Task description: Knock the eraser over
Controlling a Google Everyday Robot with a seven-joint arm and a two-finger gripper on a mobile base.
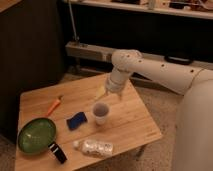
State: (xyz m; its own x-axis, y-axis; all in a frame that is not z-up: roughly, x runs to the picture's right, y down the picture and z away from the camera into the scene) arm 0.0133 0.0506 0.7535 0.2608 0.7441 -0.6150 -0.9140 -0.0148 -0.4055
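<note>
Hovering gripper (102,93) above far-middle of light wooden table (131,125), grip open | small black rectangular eraser (58,152) near-left of it, well apart, beside round green pan (36,135) | long axis far-left to near-right

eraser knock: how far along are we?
Done: nothing that shows. The eraser sits near the table's front edge beside the green pan, with nothing touching it.
In hand: the gripper hovers above the cup, well apart from the eraser.
Left: likely the whole job, meaning reach past the sponge to the eraser and tip it.
</note>
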